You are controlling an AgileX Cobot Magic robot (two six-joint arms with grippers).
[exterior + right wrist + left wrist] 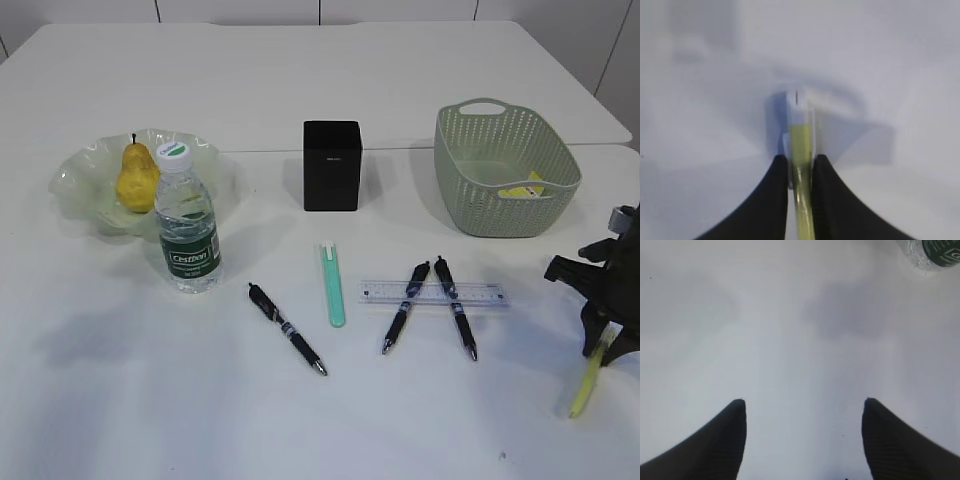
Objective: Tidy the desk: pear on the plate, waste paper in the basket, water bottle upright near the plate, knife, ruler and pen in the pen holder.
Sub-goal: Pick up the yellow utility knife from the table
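A yellow pear [135, 178] lies in the pale green plate [70, 180]. Beside it the water bottle [187, 225] stands upright; its base [937, 252] shows in the left wrist view. The waste paper [525, 188] is inside the basket [500, 205]. In front of the black pen holder [332, 165] lie a teal knife [333, 285], three pens [288, 330] [405, 308] [455, 308] and the clear ruler [485, 294] under two of them. At the right edge my right gripper [603, 345] [800, 160] is shut on a slim yellow knife [588, 385] [800, 137]. My left gripper [804, 402] hangs open over bare table.
The white table [320, 420] has a seam running across behind the pen holder. The basket stands close behind my right arm. My left arm is outside the exterior view.
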